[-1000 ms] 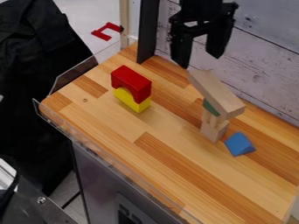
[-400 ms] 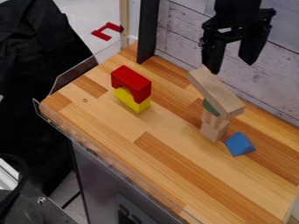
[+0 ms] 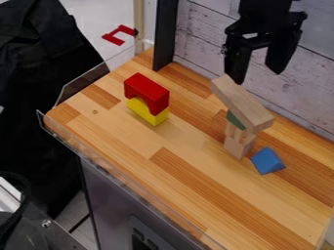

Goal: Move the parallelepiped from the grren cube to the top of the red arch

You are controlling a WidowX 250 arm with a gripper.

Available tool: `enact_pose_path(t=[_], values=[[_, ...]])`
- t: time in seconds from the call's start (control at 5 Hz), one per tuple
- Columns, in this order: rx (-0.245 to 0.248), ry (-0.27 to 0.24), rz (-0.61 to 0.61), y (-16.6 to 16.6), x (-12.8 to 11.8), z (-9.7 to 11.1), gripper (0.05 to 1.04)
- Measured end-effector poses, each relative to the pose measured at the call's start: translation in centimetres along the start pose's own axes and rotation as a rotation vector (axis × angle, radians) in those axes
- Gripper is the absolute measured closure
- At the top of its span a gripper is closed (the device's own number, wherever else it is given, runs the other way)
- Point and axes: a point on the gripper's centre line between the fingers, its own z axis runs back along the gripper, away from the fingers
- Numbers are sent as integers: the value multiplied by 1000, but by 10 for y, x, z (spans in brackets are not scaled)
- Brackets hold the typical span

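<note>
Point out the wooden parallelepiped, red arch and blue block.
Parallelepiped (image 3: 242, 103), camera view, long top face
Red arch (image 3: 147, 89), camera view, top face
Blue block (image 3: 265, 161), camera view, front face

I find my black arm (image 3: 265, 10) entering at the top edge of the camera view, right of centre. My gripper (image 3: 258, 77) hangs downward, fingers (image 3: 237, 62) standing apart, the tip nearer the view's centre sitting lower.
</note>
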Motion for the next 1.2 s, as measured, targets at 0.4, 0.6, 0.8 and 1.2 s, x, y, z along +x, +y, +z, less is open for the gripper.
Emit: enact_pose_path(t=[0.4,0.6,0.8,1.2], values=[[28,28,32,10,-1,-12,83],[15,40,26,7,-2,-14,83],[26,51,20,7,-3,-21,83],[39,82,54,13,-1,-28,83]])
